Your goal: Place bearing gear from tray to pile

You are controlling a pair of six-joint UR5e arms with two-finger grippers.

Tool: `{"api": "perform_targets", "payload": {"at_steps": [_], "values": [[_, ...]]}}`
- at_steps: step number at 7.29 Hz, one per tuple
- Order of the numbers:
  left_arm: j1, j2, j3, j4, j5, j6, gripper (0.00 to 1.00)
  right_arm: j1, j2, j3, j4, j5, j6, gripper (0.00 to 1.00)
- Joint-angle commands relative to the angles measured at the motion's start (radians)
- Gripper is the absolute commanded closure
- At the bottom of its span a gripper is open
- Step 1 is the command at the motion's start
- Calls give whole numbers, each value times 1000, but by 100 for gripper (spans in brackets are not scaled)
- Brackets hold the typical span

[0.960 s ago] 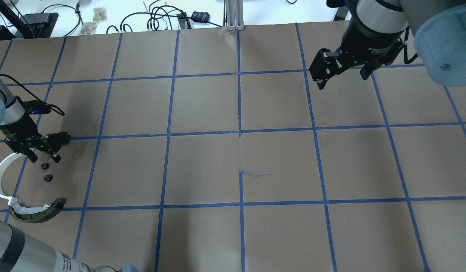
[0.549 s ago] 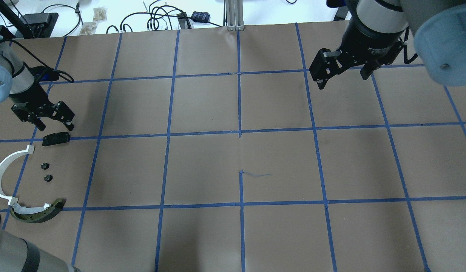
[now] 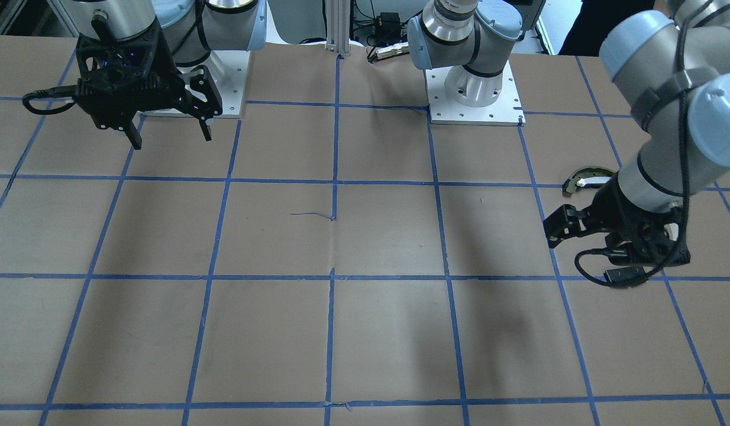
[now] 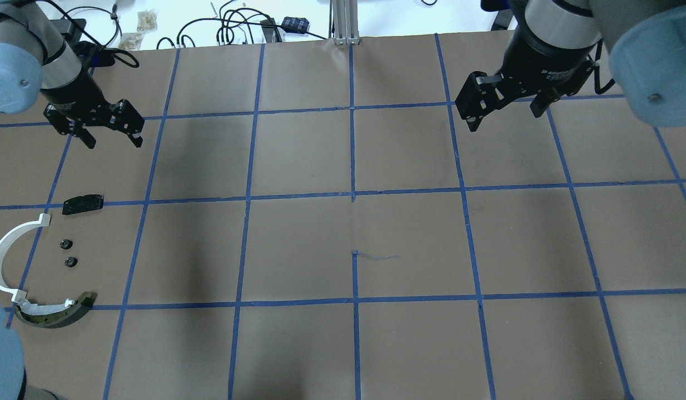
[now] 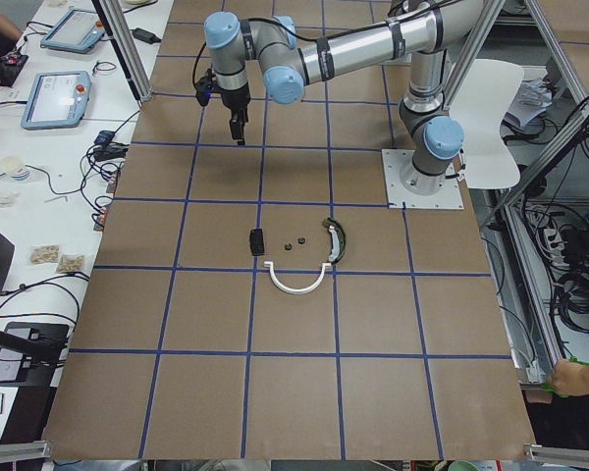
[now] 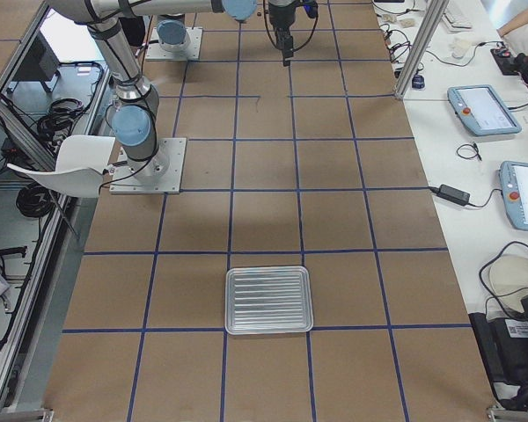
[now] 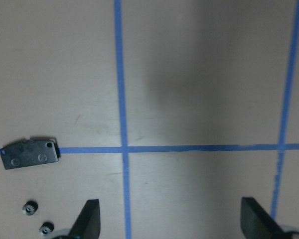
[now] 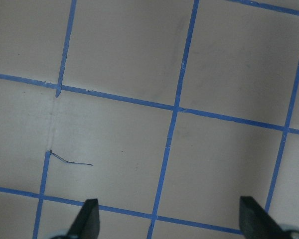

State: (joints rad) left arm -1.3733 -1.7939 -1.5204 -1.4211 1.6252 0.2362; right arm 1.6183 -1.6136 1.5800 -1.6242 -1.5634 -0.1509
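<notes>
Withdrawn well apart from the flat black rectangular plate [image 4: 83, 204]: left end effector [image 4: 115, 142] (spread, empty); right end effector [image 4: 504, 118] likewise spread.

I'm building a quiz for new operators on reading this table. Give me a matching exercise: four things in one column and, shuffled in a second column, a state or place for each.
Column one
1. white arc strip
2. flat black plate
3. tray
4. left tool

Column two
a. empty, silver, ribbed
b. open, holding nothing
c. curved, its open side facing the two small gears
d. rectangular, lying beyond the gears from the robot

Pairs: 1-c, 2-d, 3-a, 4-b
</notes>
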Motion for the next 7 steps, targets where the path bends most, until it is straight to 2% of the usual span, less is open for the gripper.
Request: {"api": "perform_targets", "payload": {"at_steps": [1,4,7], "values": [[-120,88,-10,-25,7,-54,0,0,4,0,1,-13,1,0],[-147,169,-46,-96,-77,-51,0,0,3,0,1,-14,2,0],[-138,214,-90,-113,-71,-44,0,0,3,0,1,-10,5,0]]}}
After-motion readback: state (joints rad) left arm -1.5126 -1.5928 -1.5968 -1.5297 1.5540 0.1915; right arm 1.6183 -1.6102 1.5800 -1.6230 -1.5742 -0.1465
